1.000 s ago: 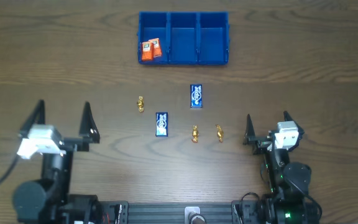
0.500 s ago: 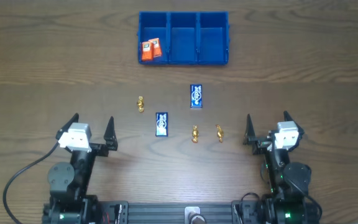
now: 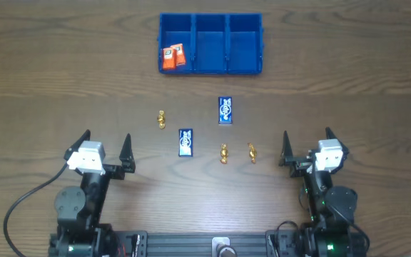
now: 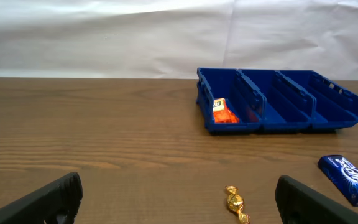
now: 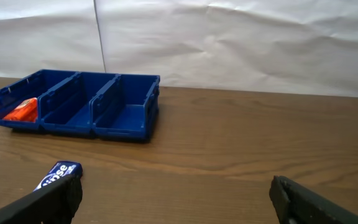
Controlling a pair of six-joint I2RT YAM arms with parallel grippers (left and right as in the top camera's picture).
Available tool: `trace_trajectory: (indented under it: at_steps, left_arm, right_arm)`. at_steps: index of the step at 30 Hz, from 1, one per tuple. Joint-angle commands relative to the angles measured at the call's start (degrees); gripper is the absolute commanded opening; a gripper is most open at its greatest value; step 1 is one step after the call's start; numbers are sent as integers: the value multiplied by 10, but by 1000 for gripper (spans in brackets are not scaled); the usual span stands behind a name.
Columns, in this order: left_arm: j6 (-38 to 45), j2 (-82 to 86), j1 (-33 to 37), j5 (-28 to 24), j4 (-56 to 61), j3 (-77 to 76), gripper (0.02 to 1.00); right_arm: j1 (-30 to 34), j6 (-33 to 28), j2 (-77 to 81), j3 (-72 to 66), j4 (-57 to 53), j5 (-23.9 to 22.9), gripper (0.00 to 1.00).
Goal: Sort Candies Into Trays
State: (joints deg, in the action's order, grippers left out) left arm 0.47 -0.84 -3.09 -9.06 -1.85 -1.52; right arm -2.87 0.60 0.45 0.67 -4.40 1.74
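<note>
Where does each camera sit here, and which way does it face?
Top view: fixed overhead, looking straight down at the table; both arms reach up from the bottom edge, left end effector and right end effector open.
Left wrist view: on the left wrist, low, facing the blue tray; left end effector flanks the bottom edge.
Right wrist view: on the right wrist, facing the same tray; right end effector at the bottom edge.
Shared: all three show the tray's orange candies.

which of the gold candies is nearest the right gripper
The rightmost gold candy, which lies just right of the middle gold candy and closest to the right gripper. The leftmost gold candy is farthest away.
</note>
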Motion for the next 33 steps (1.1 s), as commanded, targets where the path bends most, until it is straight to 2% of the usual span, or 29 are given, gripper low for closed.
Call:
trace_trajectory:
  at_steps: [1,5,7,8,9,10,11,15,19,22,24,27,31,33]
  left_arm:
    - [8,5,2,-11,-17,12,998]
    - [8,5,2,-11,-17,12,998]
    - [8,5,2,-11,-17,12,998]
    - [8,5,2,-11,-17,12,998]
    - [8,5,2,-11,-17,12,996]
    - [8,5,2,-11,-17,12,996]
    - [8,5,2,-11,-17,12,996]
    - [8,5,2,-11,-17,12,996]
    - [8,5,2,-11,-17,12,998]
    - [8,5,2,-11,-17,12,998]
    - [8,5,2,-11,-17,12,998]
    - [8,5,2,-11,-17,12,998]
    - [8,5,2,-11,-17,12,1000]
    - [8,5,2,-11,-17,12,998]
  right_arm:
    - [4,-2,-3,-2,-1,1,998]
    - [4,-2,-3,-2,-1,4,998]
    - [4,-1,-3,-2,14,30,998]
    - [4,17,-3,-2,16,35,998]
    - [4,71,-3,-2,27,46,998]
    - [4,136,-3,-2,55,80,998]
    - [4,163,2,-1,85,129,998]
    - [4,181,82,57,169,324,998]
    - [2,278,245,195,172,447,998]
    - [-18,257,386,300,162,498,998]
    - [-45,244,475,371,121,480,998]
    - [-111,231,618,495,14,418,998]
    - [-214,232,763,638,-143,264,998]
    - [-250,242,810,685,-196,210,998]
